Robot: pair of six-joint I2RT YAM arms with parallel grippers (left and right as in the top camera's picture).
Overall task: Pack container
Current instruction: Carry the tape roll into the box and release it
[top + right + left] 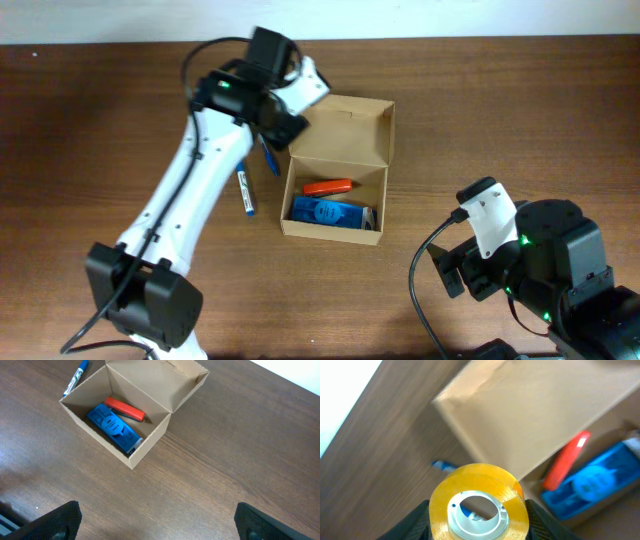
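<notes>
The container [340,150] is a tan cardboard box with its flap lid open, mid-table; it also shows in the right wrist view [150,442] and the left wrist view [540,415]. Inside lie a blue stapler-like item [328,213] and an orange-red item [329,186], also seen in the right wrist view [112,427] [125,409]. My left gripper [478,515] is shut on a yellow tape roll [479,502], held above the table at the box's left rear corner. My right gripper [157,522] is open and empty over bare table, right of the box.
A blue-and-white pen [246,192] lies on the table left of the box, with another blue pen [271,158] partly under the left arm. The table's far edge meets a white wall.
</notes>
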